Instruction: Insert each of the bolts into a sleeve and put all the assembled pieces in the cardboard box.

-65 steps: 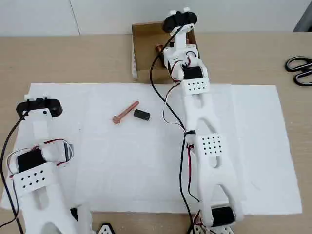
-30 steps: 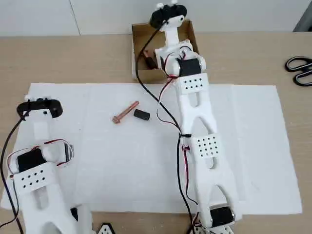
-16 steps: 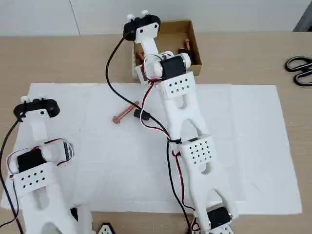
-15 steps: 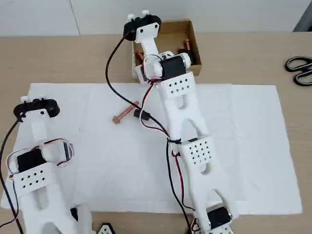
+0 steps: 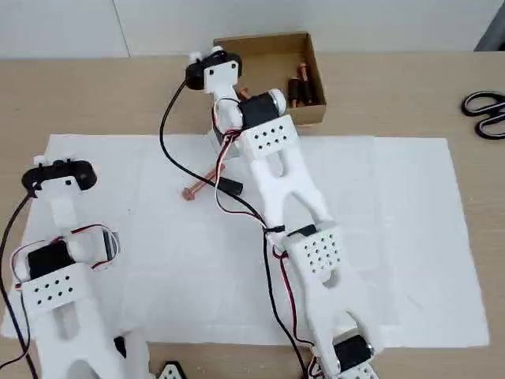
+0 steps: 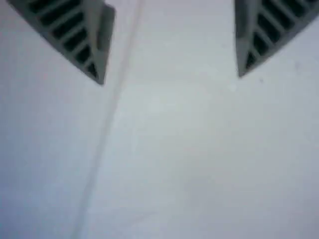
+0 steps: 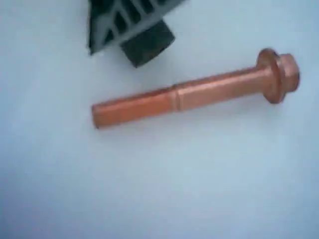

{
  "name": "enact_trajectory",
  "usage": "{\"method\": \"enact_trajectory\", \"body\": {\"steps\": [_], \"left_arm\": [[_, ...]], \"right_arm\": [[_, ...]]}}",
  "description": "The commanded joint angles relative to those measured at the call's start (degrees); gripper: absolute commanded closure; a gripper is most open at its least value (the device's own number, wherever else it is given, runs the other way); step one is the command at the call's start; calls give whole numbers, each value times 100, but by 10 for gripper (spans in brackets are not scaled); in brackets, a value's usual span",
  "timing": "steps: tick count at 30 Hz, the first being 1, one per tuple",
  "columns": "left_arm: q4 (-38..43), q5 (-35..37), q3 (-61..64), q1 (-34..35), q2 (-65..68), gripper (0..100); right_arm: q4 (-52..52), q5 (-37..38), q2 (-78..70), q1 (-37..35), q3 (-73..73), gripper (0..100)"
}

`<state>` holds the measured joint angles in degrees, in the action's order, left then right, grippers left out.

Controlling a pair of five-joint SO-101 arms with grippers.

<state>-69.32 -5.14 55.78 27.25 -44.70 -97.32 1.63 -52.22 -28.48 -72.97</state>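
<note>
A copper bolt [image 5: 202, 181] [image 7: 194, 92] lies loose on the white sheet, with a short black sleeve [image 5: 230, 187] [image 7: 148, 44] just beside its plain end. My right gripper [image 5: 215, 136] hangs above them, between the box and the bolt. One of its fingers [image 7: 127, 20] overlaps the sleeve, the other stands wide off, and nothing is held. The cardboard box [image 5: 268, 47] at the table's back holds assembled bolt-and-sleeve pieces [image 5: 304, 83] along its right wall. At the sheet's left side my left gripper [image 6: 169, 74] [image 5: 59, 175] stands open over bare paper.
The white sheet [image 5: 394, 237] covers most of the wooden table. Scissors [image 5: 485, 106] lie at the far right edge. The right arm's black and red cables loop over the paper near the sleeve.
My right arm has swung left out of the cardboard box to above the loose bolt and sleeve, leaving the pieces in the box uncovered. The left arm has stayed still.
</note>
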Motion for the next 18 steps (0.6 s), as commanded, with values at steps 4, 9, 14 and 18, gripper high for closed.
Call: {"method": "enact_trajectory", "body": {"steps": [4, 9, 14, 18], "left_arm": [[246, 53, 171, 0, -114, 836], [536, 53, 444, 0, -132, 836], [536, 62, 435, 0, -141, 836], [536, 62, 435, 0, -141, 836]], "right_arm": [[22, -53, 2220, 31, 2013, 852], [101, -26, 2325, 31, 2813, 852], [110, 809, 1938, -330, 2831, 852], [277, 1231, 1657, -611, 2831, 852]]}}
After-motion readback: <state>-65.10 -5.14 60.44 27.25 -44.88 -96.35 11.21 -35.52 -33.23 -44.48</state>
